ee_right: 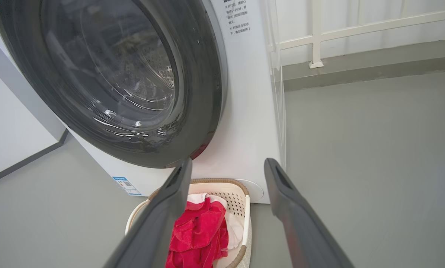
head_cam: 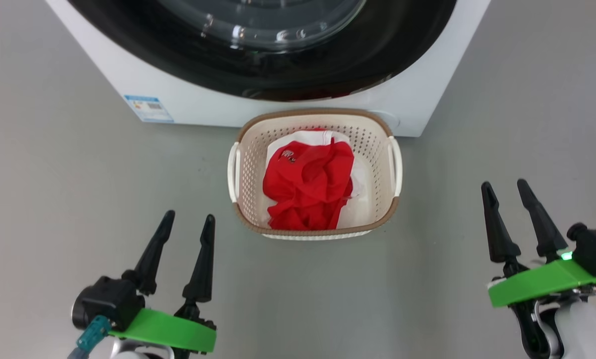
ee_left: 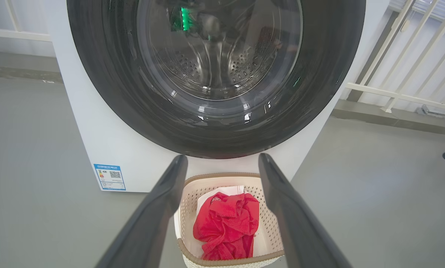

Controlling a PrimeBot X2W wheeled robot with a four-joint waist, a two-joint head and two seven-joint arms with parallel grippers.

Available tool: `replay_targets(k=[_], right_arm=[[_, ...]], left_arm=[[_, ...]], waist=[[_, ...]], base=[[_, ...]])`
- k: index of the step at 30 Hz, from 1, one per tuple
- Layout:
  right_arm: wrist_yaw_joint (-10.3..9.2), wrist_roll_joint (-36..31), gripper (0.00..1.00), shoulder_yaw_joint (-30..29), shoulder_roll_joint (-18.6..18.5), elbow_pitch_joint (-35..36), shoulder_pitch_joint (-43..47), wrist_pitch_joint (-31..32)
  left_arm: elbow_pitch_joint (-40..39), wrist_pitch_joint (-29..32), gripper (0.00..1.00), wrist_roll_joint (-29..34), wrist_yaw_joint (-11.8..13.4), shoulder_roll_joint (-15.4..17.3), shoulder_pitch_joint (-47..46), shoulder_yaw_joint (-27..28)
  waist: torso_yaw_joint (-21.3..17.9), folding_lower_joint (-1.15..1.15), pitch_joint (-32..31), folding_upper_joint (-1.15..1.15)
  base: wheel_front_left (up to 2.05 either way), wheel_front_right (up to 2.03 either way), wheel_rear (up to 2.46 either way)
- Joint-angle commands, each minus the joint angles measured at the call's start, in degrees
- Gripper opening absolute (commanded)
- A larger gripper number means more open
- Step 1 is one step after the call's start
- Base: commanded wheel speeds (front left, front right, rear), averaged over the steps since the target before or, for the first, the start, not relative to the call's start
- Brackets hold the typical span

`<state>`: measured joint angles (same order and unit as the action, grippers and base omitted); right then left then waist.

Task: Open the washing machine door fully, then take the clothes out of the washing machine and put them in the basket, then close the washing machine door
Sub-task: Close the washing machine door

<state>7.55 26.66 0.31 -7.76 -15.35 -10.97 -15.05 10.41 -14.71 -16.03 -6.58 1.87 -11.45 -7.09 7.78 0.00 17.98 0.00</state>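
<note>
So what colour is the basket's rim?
Brown, on a cream basket; the head view shows it best.

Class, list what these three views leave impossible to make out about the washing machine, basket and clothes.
Head view: upper washing machine door cut off by the top edge.
Left wrist view: lower drum hidden behind the door's black rim; reflections veil the glass.
Left wrist view: blue label sticker print too small.
Head view: basket floor covered by the clothes.

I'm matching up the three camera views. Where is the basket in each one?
Head view: basket at centre, just below the washing machine.
Left wrist view: bottom centre, framed by the left claw.
Right wrist view: bottom, left of centre, partly behind a right claw finger.
Shared landmark: blue label sticker, left of the basket.
</note>
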Motion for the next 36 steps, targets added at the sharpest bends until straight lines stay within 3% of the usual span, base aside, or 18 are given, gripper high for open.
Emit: replay_targets(k=[1, 36], right_arm=[[-0.06, -0.7, 1.00, 0.7, 0.1, 1.5, 1.3, 0.0], [-0.06, -2.4, 1.00, -4.1, 2.4, 1.9, 13.9, 0.0]], left_arm=[[-1.0, -0.3, 1.00, 0.6, -0.3, 1.0, 0.9, 2.3], [-1.1, -0.3, 1.00, 1.9, -0.9, 1.0, 10.1, 7.7]], waist=[[-1.3, 0.00, -1.6, 0.00], [-5.8, 0.00, -7.6, 0.00]], base=[[0.00, 0.00, 0.00], [0.00, 0.00, 0.00]])
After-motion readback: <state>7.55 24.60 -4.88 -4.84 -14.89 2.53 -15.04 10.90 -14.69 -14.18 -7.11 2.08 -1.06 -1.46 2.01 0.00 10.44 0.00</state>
